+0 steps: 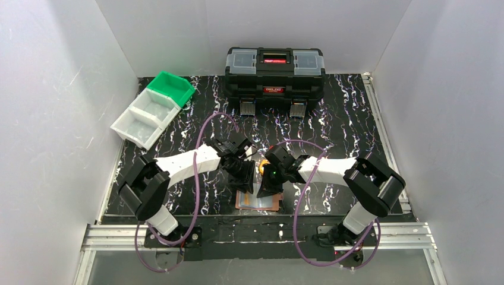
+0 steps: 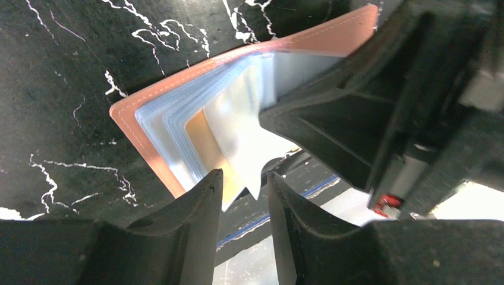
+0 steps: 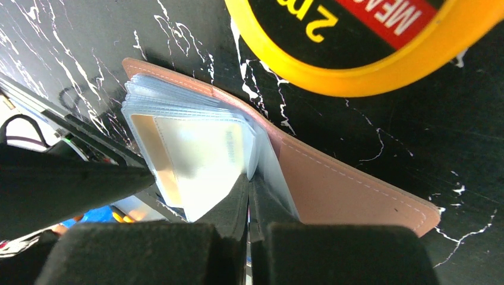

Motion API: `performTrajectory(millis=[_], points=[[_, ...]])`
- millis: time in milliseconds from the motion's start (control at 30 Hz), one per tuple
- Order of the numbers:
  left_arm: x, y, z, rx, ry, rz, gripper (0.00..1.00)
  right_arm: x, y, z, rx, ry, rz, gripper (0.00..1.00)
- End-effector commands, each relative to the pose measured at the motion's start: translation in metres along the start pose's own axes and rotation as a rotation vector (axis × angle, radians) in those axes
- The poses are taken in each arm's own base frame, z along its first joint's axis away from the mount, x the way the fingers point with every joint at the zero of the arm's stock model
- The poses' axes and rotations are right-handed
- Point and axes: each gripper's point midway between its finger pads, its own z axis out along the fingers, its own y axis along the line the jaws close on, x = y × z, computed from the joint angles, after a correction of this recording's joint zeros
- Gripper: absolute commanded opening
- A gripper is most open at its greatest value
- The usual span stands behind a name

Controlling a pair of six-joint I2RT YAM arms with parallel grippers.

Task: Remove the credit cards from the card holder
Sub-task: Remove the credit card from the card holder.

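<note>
Card holder [image 1: 251, 203] open at surface [image 1: 333, 119] 6 o'clock, nr front edge; arms crowd its 9 & 3. L gripper [image 2: 243, 178] jaws apart, corner of sleeves [image 2: 238, 127] btwn. R gripper [image 3: 248, 181] closed at sleeves. Tape measure [image 3: 356, 41] at 12: "MEA".

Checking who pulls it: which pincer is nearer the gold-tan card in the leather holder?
Left. The left pincer, open, sits at a corner of the gold-tan card; the right pincer, shut, rests on clear sleeves beside it.

You had plain white walls [image 1: 59, 89] on three sides, a black, white-veined marbled tabletop [image 1: 356, 119], even lighting, and aluminium rails [image 1: 113, 237] along the near edge.
</note>
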Motion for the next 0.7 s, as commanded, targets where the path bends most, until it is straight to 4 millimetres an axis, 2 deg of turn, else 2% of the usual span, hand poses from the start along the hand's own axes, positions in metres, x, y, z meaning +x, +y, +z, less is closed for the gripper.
performTrajectory(millis=[0,333,500,667], points=[[0.009,0.006,0.012,-0.001,0.047,-0.015,0.33,0.007,-0.027,0.01,0.089,0.012,0.013,0.01],[0.014,0.009,0.027,0.007,0.074,-0.034,0.33,0.005,-0.023,0.009,0.073,0.005,-0.001,0.01],[0.012,0.011,0.027,-0.003,0.065,-0.05,0.25,0.002,-0.017,0.004,0.062,-0.006,-0.021,0.02],[0.011,0.012,0.024,-0.017,0.052,-0.059,0.17,-0.007,-0.004,-0.01,0.048,-0.044,-0.051,0.13]])
